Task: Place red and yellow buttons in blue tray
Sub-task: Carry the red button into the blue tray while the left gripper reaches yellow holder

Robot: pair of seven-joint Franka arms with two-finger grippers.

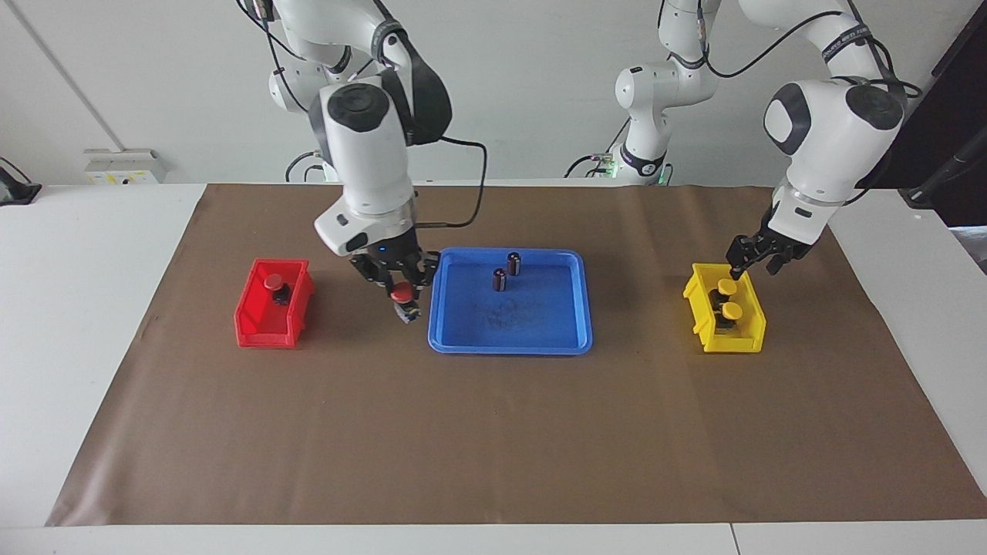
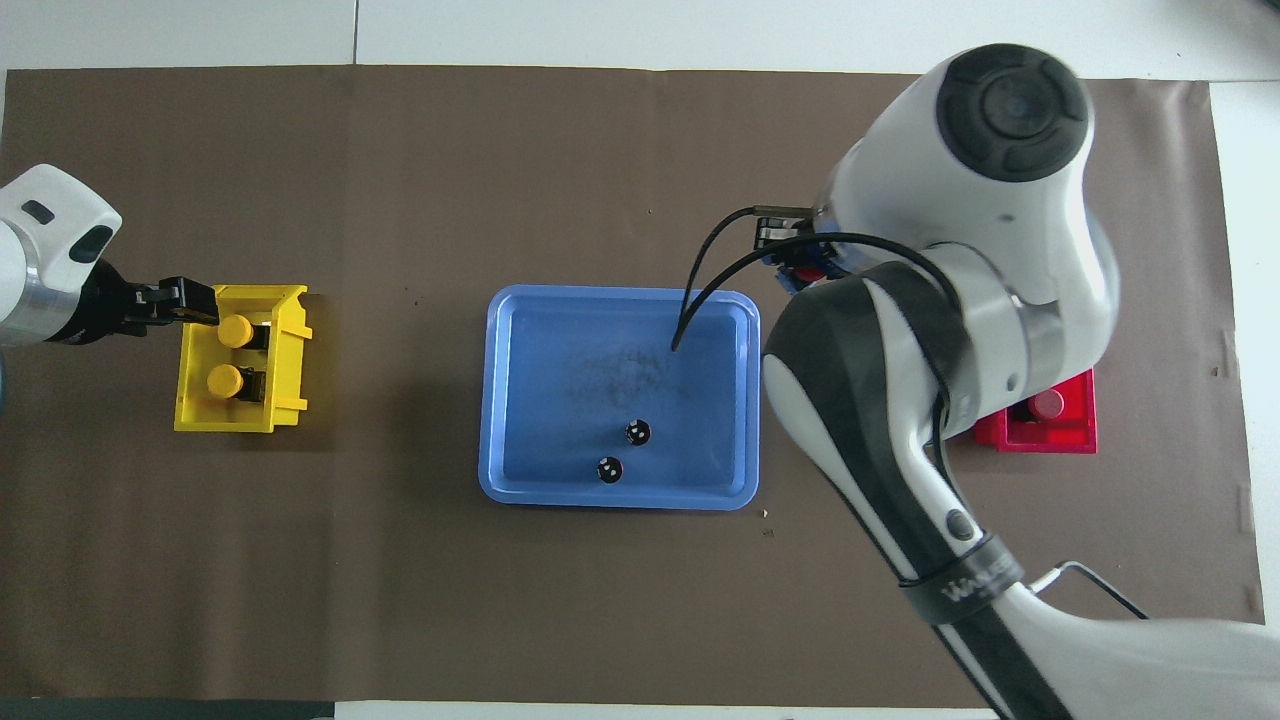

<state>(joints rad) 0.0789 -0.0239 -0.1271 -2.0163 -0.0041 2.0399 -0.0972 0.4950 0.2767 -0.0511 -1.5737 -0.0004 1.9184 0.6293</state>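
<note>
Your right gripper is carrying 1 red button between the red bin and the blue tray.
You are seeing the tray holding 2 dark cylinders; the left gripper, fingers spread, is hanging over the yellow bin with 2 yellow buttons; 1 red button is sitting in the red bin.
</note>
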